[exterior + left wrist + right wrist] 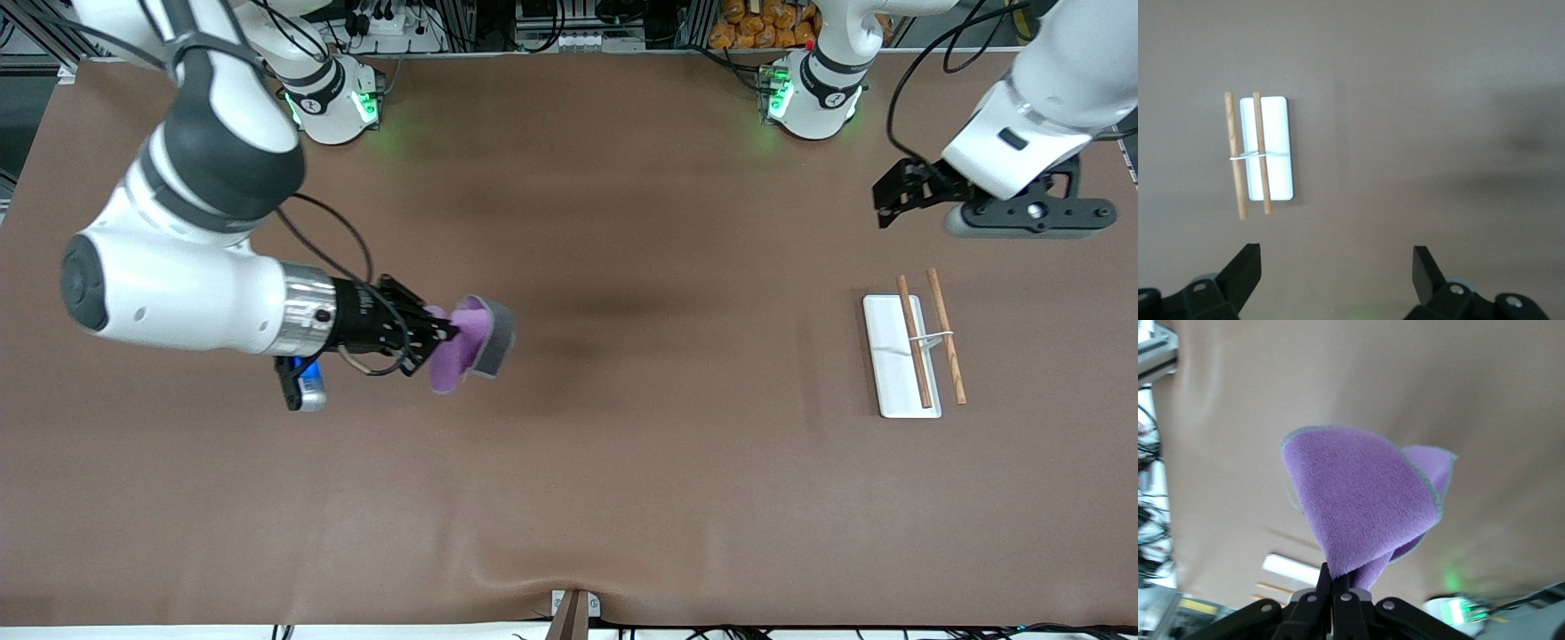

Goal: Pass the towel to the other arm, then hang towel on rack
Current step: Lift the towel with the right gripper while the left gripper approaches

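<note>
My right gripper is shut on the towel, a small cloth with a purple face and a dark grey face. It holds the towel in the air over the table toward the right arm's end. In the right wrist view the purple towel stands folded out of the pinched jaws. The rack, a white base plate with two brown wooden rods and a thin wire crosspiece, lies toward the left arm's end. My left gripper hangs open and empty above the table beside the rack; the rack shows in its wrist view.
A brown cloth covers the whole table. The two arm bases with green lights stand along the table's edge farthest from the front camera. A small bracket sits at the table's nearest edge.
</note>
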Tool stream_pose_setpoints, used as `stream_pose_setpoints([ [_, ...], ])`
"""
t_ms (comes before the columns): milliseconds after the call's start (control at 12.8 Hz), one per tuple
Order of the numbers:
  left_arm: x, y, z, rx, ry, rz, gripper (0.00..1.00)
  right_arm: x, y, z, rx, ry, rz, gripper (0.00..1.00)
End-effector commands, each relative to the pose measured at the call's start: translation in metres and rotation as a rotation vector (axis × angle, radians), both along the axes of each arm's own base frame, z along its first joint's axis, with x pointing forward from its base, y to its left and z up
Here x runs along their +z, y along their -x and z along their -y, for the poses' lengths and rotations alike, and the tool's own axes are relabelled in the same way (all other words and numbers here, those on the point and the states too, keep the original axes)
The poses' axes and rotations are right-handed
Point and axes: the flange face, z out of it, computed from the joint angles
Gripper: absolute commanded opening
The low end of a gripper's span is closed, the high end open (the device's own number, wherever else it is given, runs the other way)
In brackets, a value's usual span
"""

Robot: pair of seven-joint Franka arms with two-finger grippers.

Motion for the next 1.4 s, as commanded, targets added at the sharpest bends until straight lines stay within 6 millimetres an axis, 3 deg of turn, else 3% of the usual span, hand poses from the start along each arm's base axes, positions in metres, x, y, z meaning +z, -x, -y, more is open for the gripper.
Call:
stream_pose_setpoints([
  [0, -0.008, -0.013, 0.014, 0.039, 0.064, 0.006, 1.0, 0.014, 0.01, -0.038, -0.148, -0.033, -0.023, 0.0],
  [311, -0.033, -0.034, 0.03, 0.058, 0.204, -0.008, 1.0, 0.02, 0.015, -0.082, -0.352, -0.097, -0.032, 0.0],
  [545, -0.036, -0.043, 0.042, 0.084, 0.337, 0.004, 1.0, 0.006, 0.024, -0.126, -0.445, -0.151, -0.019, 0.0],
  [701, -0.043, -0.048, 0.049, 0.105, 0.39, -0.01, 1.0, -0.001, 0.026, -0.145, -0.523, -0.2, -0.009, 0.0],
  [934, -0.054, -0.055, 0.066, 0.122, 0.433, -0.008, 1.0, -0.008, 0.031, -0.168, -0.595, -0.262, 0.015, 0.0],
  [1324, -0.082, -0.082, 0.083, 0.197, 0.618, -0.055, 1.0, -0.012, 0.037, -0.182, -0.631, -0.294, 0.016, 0.0],
])
